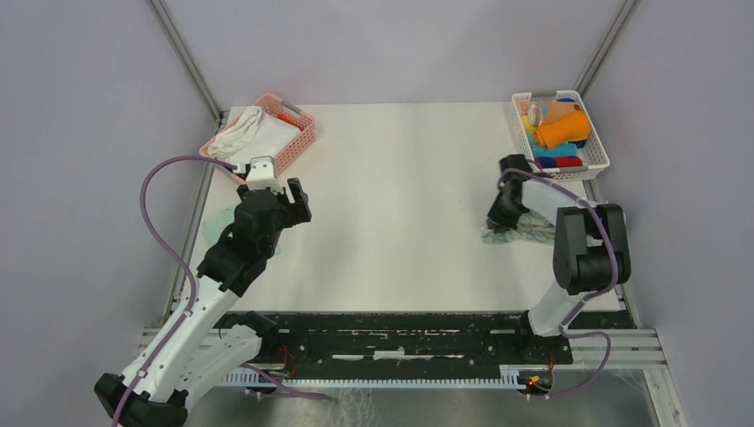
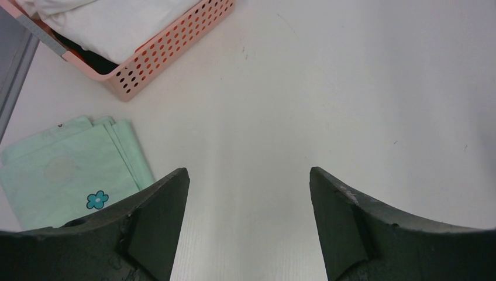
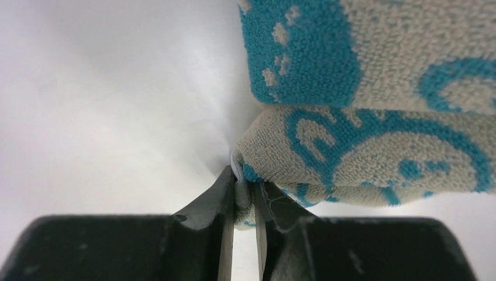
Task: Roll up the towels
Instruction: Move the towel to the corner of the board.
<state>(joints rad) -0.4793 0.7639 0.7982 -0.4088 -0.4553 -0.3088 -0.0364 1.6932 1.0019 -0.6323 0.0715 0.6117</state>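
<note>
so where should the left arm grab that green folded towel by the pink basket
Probably the stepped edge of the green towel, on the side facing the bare table. It lies flat, and the folded layers fan out there, giving the left gripper a lip to pinch from above. The opposite side lies close to the table's edge.

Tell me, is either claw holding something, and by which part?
The right claw pinches the blue-patterned towel by the corner of its folded edge. The left claw is open, holding nothing.
</note>
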